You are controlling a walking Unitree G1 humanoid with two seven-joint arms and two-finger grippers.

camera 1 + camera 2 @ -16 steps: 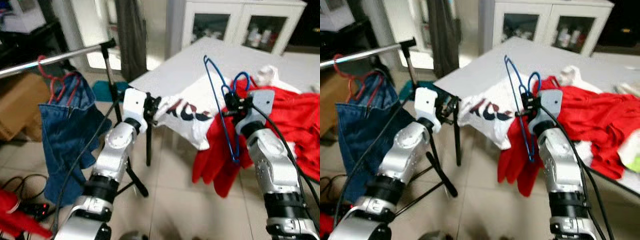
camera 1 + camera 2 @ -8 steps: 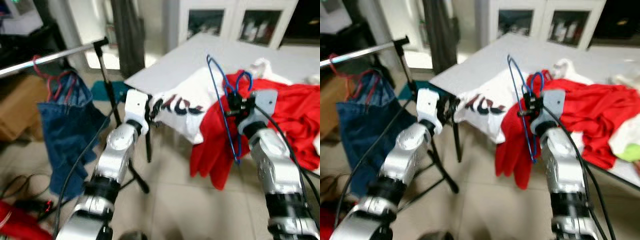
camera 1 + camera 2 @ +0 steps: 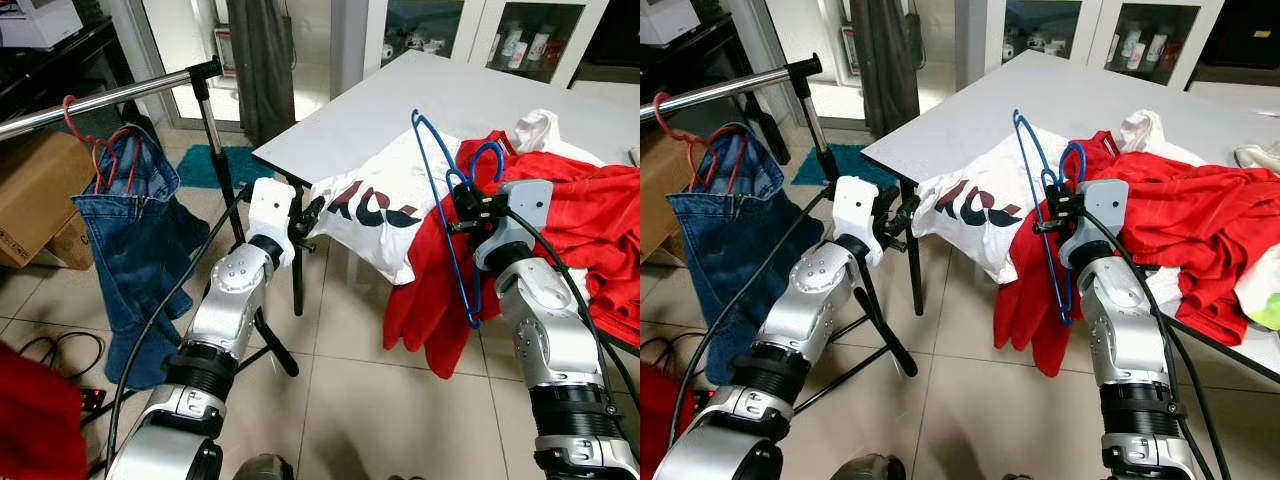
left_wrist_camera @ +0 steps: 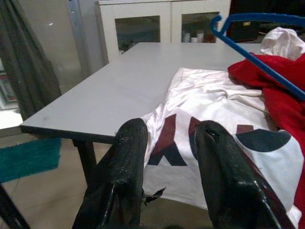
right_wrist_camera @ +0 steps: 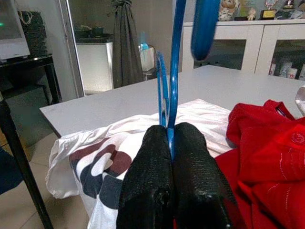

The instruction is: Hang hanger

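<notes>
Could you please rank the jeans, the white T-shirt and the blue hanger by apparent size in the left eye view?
1. jeans
2. white T-shirt
3. blue hanger, thin wire held in the right claw

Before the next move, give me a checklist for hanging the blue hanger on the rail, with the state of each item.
1. Right tool shut on the blue hanger: ok.
2. Hanger hook free of the red garment: cannot tell.
3. Bare rail beside the jeans: ok.
4. Left tool open and holding nothing: ok.
5. White shirt lying on the table, not caught between the left tool's fingers: ok.
</notes>
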